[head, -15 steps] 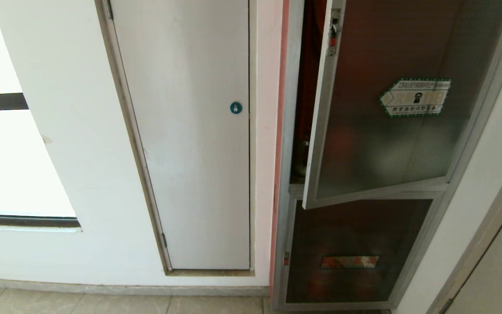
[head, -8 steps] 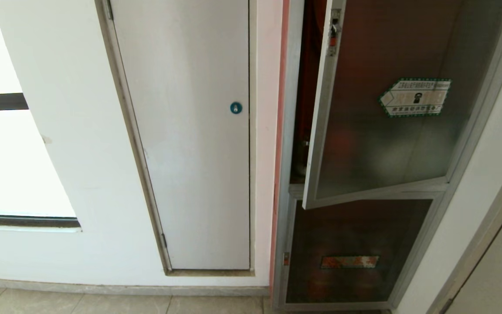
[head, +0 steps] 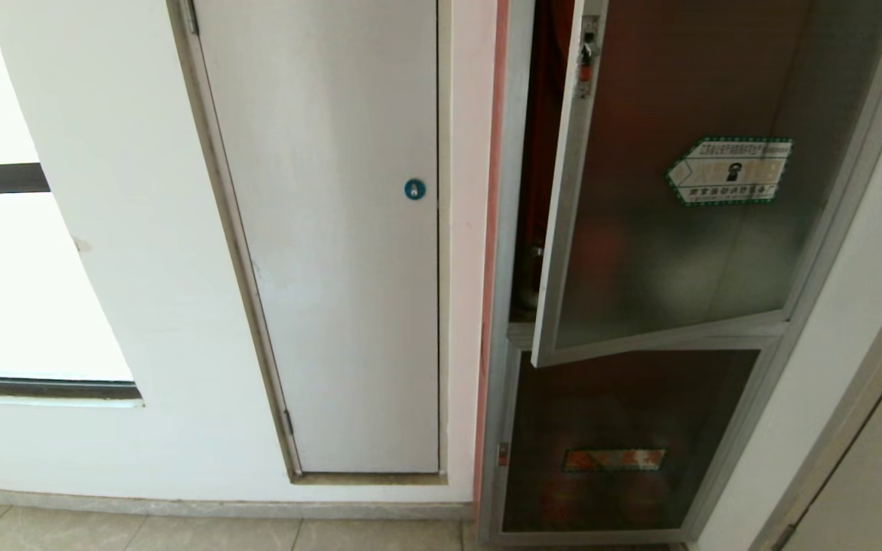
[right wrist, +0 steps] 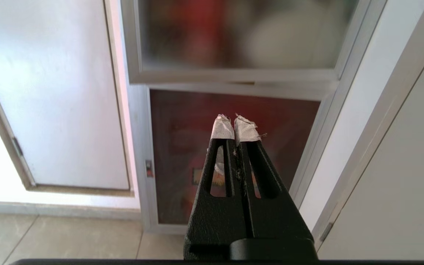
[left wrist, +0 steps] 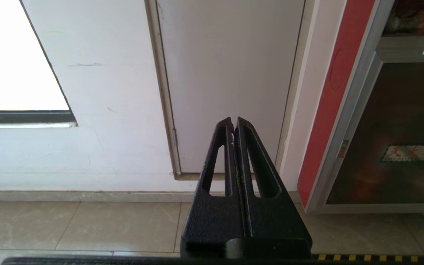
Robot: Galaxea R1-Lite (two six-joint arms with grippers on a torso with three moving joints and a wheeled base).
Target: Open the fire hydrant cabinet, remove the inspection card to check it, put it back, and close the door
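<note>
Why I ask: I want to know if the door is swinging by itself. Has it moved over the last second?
No. In the head view the door stands ajar, its lower corner at the same spot against the cabinet frame.

The door is dark, glossy tinted glass in a matt silver metal frame, the plain white panel beside it smooth and painted, the right claw rough black with taped tips.
</note>
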